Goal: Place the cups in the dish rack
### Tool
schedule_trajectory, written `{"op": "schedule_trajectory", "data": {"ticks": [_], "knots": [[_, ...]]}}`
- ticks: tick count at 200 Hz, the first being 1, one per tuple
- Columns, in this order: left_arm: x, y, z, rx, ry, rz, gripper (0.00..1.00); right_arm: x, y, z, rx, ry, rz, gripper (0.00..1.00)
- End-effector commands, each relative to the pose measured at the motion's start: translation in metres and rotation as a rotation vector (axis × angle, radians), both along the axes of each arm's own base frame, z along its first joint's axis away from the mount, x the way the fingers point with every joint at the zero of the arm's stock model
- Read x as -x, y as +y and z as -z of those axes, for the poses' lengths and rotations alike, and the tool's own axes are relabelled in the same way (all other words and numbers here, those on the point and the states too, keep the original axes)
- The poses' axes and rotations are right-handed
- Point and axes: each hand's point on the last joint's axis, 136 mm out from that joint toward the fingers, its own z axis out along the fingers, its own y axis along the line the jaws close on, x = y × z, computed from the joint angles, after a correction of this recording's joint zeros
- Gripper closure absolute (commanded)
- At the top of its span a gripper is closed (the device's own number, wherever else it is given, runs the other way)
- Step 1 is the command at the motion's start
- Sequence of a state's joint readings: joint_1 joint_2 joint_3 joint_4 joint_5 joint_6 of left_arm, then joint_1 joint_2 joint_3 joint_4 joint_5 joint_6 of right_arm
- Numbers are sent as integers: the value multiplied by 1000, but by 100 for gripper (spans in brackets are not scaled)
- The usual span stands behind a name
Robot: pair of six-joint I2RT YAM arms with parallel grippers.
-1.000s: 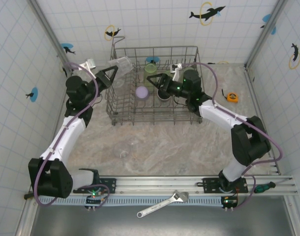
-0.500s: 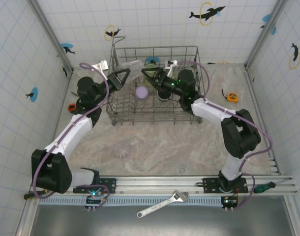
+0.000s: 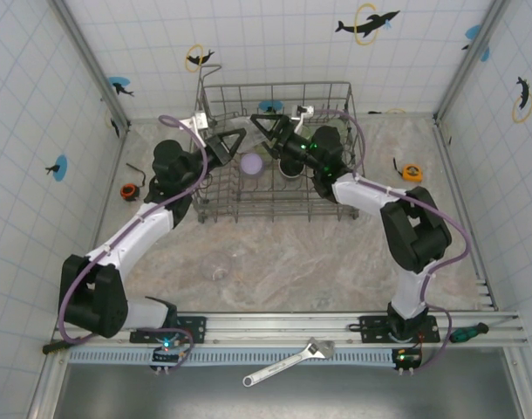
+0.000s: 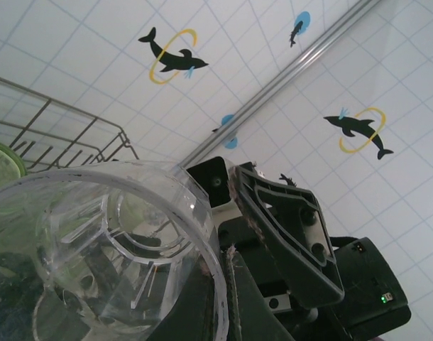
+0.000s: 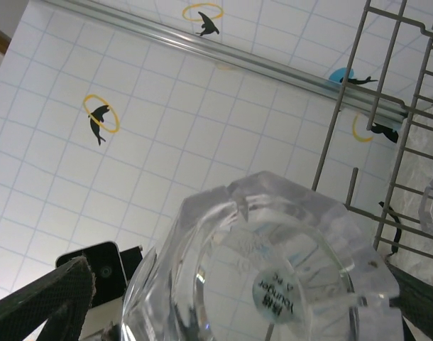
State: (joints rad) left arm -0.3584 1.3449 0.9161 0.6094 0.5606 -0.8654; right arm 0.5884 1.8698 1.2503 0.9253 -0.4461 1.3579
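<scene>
**Clear cup held between two arms over the rack's far-left corner**

Top view: the dish rack [image 3: 275, 85] sat at 12 o'clock on the table [image 3: 336, 262], close to the back wall. The left gripper [image 3: 236, 140] reached in from the rack's 9 o'clock side. The right gripper [image 3: 259, 131] faced it from 3 o'clock. Their tips were nearly nose to nose above the rack's 11 o'clock corner.

The left gripper was pinched tight on the wall of a clear cup [image 5: 266, 259], at the rim. The cup lay on its side, with its mouth toward the left wrist and its faceted base, with a round sticker, toward the right wrist. The right jaws stood wide, one finger on each side of the base. Whether they touched the cup could not be told.

A lavender cup [image 3: 252, 163] sat in the rack at 6 o'clock from the held cup. In the left wrist view, a green cup [image 4: 0, 167] showed at 9 o'clock, past the held cup's rim. A second clear cup [image 3: 219, 265] stood on the table at 6 o'clock from the rack, well apart from it.
</scene>
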Motion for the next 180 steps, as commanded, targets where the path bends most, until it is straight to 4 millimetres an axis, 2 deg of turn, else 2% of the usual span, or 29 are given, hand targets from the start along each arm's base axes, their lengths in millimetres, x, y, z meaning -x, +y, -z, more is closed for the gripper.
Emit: {"op": "schedule_trajectory", "data": {"ticks": [1, 11, 31, 56, 104, 124, 138, 164, 180], "knots": [[3, -4, -11, 26, -47, 11, 100, -2, -1, -34, -97, -72, 20, 1], [3, -4, -10, 24, -44, 14, 100, -3, -2, -34, -102, -70, 26, 0], [3, -5, -8, 20, -34, 13, 100, -3, -3, -31, -109, -61, 32, 7], [3, -5, -6, 6, -27, 14, 100, -2, -5, -30, -122, -51, 28, 24], [0, -5, -1, -16, -11, 3, 100, -2, -5, -29, -128, -47, 27, 46], [0, -3, -1, -31, -9, -7, 90, -3, -6, -28, -128, -46, 28, 53], [-1, -1, -2, -38, -12, -21, 73, -4, -7, -28, -127, -49, 31, 57], [0, 2, -4, -54, -21, -42, 58, -7, -10, -30, -120, -60, 43, 60], [-1, 4, -4, -68, -17, -55, 44, -10, -10, -32, -109, -73, 47, 60]]}}
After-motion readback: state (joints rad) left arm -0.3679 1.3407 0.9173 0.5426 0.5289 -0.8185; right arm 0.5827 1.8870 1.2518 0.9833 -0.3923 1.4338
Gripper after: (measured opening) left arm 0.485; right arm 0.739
